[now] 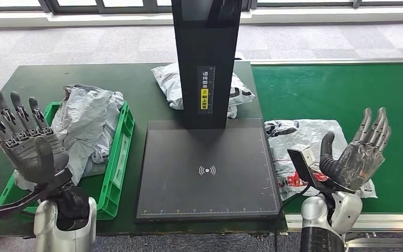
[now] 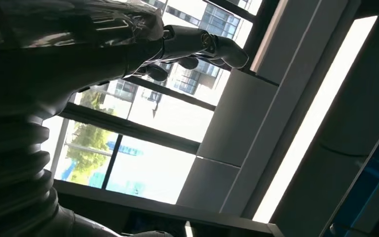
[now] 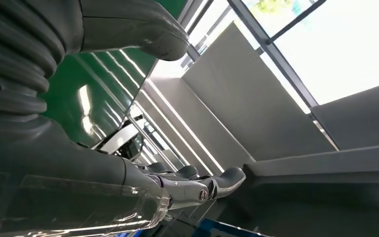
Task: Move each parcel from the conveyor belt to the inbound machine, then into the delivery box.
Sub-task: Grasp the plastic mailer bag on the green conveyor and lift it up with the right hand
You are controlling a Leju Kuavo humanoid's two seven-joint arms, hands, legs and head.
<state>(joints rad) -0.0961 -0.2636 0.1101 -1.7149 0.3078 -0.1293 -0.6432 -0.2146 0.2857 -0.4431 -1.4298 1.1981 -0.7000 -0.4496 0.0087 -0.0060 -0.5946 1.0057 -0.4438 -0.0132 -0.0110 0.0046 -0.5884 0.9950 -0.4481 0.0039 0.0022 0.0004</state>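
A grey plastic parcel (image 1: pixel 301 149) with red print lies on the green conveyor belt (image 1: pixel 346 94), just left of my right hand (image 1: pixel 358 155). That hand is raised with its palm facing away, fingers spread, holding nothing. My left hand (image 1: pixel 23 139) is also raised and spread, empty, over the left end of the green delivery box (image 1: pixel 119 157). A crumpled grey parcel (image 1: pixel 86 128) lies in that box. The inbound machine's black scan plate (image 1: pixel 207 168) sits bare between the box and belt. Another grey parcel (image 1: pixel 170 84) lies behind its black post (image 1: pixel 207 58). The wrist views show each hand's fingers (image 2: pixel 202 44) (image 3: pixel 197 185) extended toward the ceiling.
The dark green table (image 1: pixel 42 84) carries the box and the machine. A small camera module (image 1: pixel 304 160) juts from my right wrist over the parcel. Grey floor and a window wall lie beyond the table.
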